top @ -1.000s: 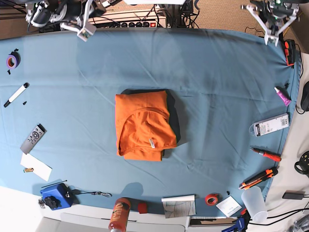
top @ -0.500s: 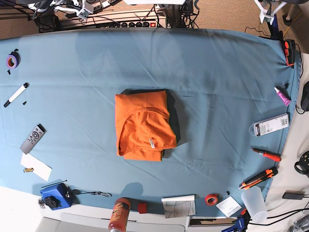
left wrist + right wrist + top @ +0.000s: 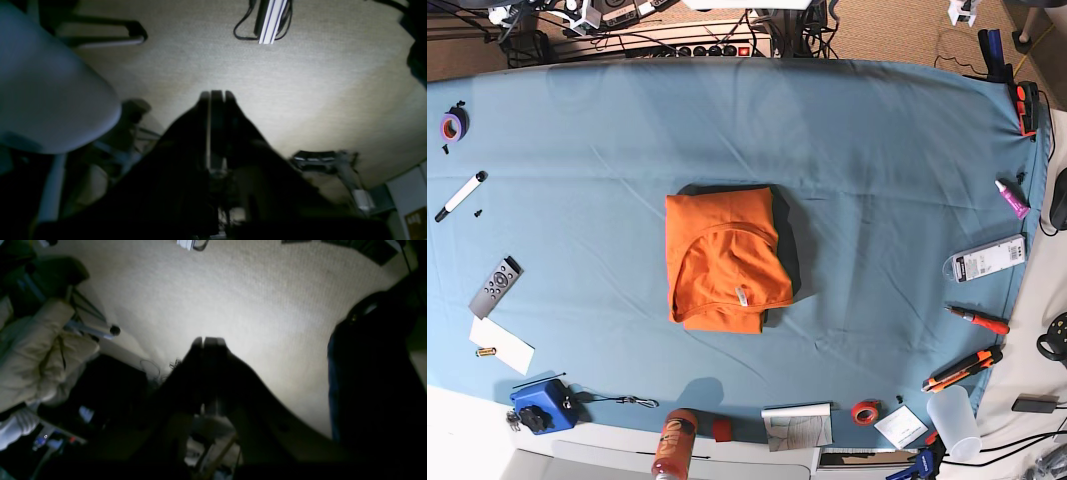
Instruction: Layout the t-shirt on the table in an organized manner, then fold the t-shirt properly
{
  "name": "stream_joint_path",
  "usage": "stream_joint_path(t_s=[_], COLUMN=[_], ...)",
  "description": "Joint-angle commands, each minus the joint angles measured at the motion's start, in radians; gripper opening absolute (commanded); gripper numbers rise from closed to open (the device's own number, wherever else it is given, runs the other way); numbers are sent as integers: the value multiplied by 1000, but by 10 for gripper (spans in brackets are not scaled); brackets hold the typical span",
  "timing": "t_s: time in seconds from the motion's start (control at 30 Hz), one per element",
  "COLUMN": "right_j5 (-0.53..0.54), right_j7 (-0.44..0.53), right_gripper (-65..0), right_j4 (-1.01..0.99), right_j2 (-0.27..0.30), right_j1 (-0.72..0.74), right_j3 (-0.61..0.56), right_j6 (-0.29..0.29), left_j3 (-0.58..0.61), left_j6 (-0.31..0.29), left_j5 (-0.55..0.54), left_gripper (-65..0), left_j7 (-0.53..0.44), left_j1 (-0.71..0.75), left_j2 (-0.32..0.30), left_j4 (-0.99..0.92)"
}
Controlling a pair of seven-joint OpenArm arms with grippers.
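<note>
The orange t-shirt point(image 3: 725, 260) lies folded into a compact rectangle at the middle of the teal table point(image 3: 877, 180), its white neck label facing up. Neither gripper is near it. In the left wrist view my left gripper point(image 3: 215, 95) is shut and empty, hanging over beige carpet beyond the table. My right gripper point(image 3: 208, 340) is likewise shut on nothing above the carpet in the right wrist view. In the base view only slivers of the arms show at the top edge.
Along the table's left edge lie purple tape point(image 3: 453, 124), a marker point(image 3: 461, 195) and a remote point(image 3: 495, 286). A blue box point(image 3: 544, 405), an orange bottle point(image 3: 675, 440) and a plastic cup point(image 3: 954, 420) line the near edge. A screwdriver point(image 3: 978, 319) and a packet point(image 3: 985, 258) lie at the right.
Both arms have drawn back past the table's far edge and almost left the base view. The folded t-shirt has not moved.
</note>
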Motion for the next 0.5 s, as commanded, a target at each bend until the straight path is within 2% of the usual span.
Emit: stream_joint_path(t_s=[0.0, 0.07, 0.17, 0.3, 0.47], right_j5=[-9, -35, -63, -111, -203], right_j7=[-8, -3, 19, 73, 166], right_gripper=[-650, -650, -650, -650, -650], right_j4=[-21, -88, -200, -347, -517], right_j2=[10, 11, 21, 19, 13], right_j1=[3, 39, 104, 206, 322], right_j3=[-11, -50, -126, -224, -361], right_j6=[2, 2, 2, 1, 1], left_j3=[-5, -5, -5, -5, -5], left_j6=[-2, -32, -111, -179, -183], left_j5=[3, 3, 3, 3, 4], left_gripper=[-650, -650, -650, -650, -650], left_j7=[0, -17, -58, -175, -315], left_j1=[-2, -39, -90, -153, -234], left_j2=[-8, -8, -8, -8, -8], left_j4=[-29, -114, -248, -418, -602])
